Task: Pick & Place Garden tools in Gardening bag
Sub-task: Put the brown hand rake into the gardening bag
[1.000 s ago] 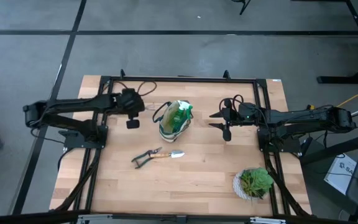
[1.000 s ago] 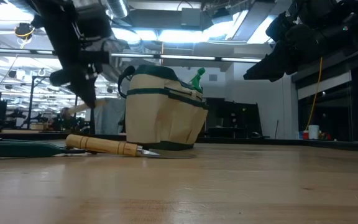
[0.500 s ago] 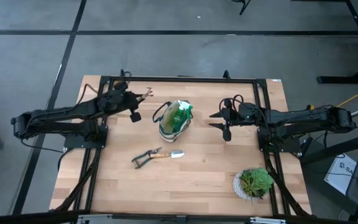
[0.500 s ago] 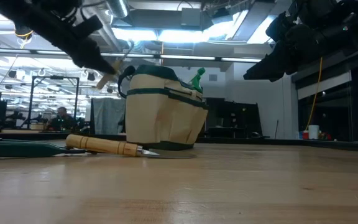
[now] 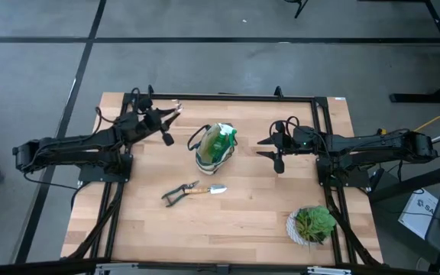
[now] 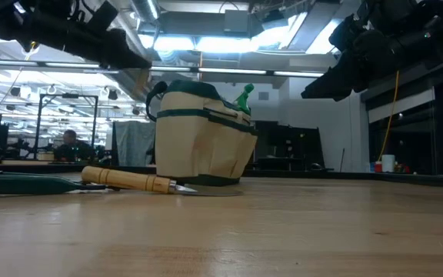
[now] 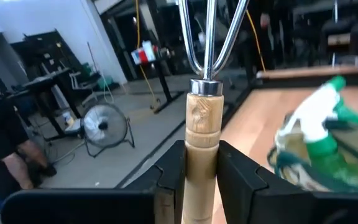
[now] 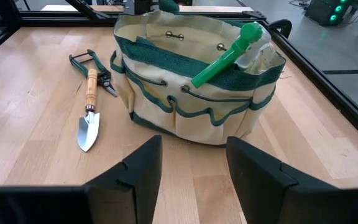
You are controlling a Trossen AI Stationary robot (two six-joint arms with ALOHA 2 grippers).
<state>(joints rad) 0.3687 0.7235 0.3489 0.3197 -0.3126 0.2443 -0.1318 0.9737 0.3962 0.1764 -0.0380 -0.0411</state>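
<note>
My left gripper is shut on a wooden-handled hand fork with metal tines, raised in the air left of the gardening bag. The cream bag with green trim stands upright on its base, and a bright green spray head sticks out of its top. Pruning shears and a trowel lie flat on the table in front of the bag. My right gripper is open and empty, hovering right of the bag. My left gripper pinches the fork's wooden handle between its two fingers, just below the metal collar. The handle stands across the fingers, with the tines pointing up above them. The fork is lifted clear of the table, roughly upright.
A leafy plant in a white pot stands at the table's near right. A black frame runs along the table's far and side edges. Bare wood lies between the trowel and the plant. A person shows in the room beyond.
My left gripper has tipped up from pointing down to roughly level and has risen, carrying the fork. The fork now points upward. My right arm has kept still.
</note>
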